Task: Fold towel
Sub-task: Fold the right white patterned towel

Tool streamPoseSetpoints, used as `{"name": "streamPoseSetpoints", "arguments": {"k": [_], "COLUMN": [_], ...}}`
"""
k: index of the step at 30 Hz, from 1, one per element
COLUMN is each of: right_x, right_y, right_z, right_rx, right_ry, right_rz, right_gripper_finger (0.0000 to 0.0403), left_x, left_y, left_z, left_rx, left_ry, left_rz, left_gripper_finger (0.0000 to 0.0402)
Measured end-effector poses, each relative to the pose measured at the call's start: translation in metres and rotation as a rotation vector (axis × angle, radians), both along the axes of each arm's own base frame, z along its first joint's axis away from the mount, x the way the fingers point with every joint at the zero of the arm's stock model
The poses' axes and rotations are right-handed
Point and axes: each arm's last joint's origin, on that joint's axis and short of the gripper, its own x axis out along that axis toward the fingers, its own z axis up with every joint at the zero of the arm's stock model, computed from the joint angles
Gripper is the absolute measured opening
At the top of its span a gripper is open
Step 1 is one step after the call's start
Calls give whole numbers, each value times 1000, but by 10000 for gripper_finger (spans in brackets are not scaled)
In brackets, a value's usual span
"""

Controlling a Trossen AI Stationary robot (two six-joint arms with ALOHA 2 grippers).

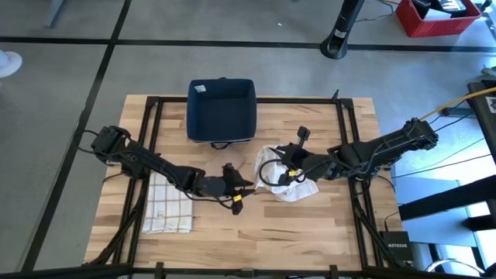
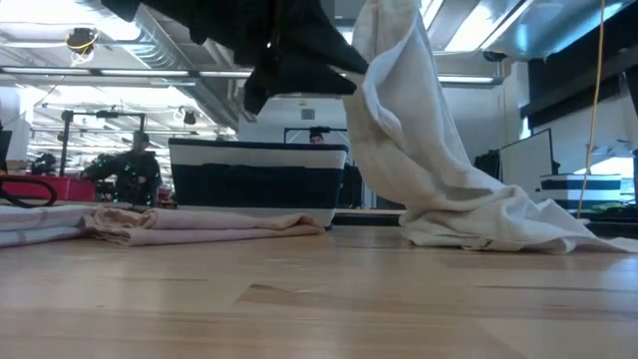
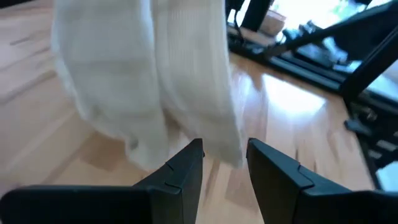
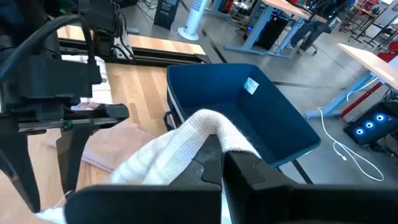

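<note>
Right gripper [image 4: 221,163] fingers clamp white towel [image 1: 291,184] corner, lifted mid-table so it drapes; left gripper [image 3: 224,168] fingers apart, empty, facing hanging edge.

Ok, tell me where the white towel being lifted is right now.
In the high view the white towel sits right of table centre, just below the blue bin, pinched by the right gripper, with the left gripper beside it.

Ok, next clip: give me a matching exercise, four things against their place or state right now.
Things:
1. white towel
2. checked towel
3. blue bin
4. left tool

Place or state:
A. folded flat under the left arm
B. open, close to hanging cloth
C. at the table's far edge
D. lifted by the shut right tool, its lower end on the table

Pairs: 1-D, 2-A, 3-C, 4-B
</note>
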Motion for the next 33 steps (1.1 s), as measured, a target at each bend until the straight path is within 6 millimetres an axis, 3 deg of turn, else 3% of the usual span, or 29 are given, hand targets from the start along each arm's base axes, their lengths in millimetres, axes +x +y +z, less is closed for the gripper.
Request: {"name": "streamPoseSetpoints", "arguments": {"k": [10, 20, 23, 27, 33], "right_x": [0, 0, 0, 0, 0], "right_y": [0, 0, 0, 0, 0], "right_z": [0, 0, 0, 0, 0], "right_rx": [1, 14, 15, 21, 24], "right_ry": [-1, -7, -7, -10, -11], "right_rz": [-1, -7, -7, -9, -11], "right_gripper_finger": [4, 4, 3, 4, 3], "left_x": [13, 23, 24, 25, 23], "left_y": [-5, 4, 6, 11, 7], "left_z": [-14, -29, -29, -29, -26], "left_rx": [-38, -50, -18, 59, 113], "left_ry": [-77, -101, -97, -79, -76], "left_rz": [-6, 52, 55, 47, 19], "left_gripper_finger": [118, 116, 93, 19, 2]}}
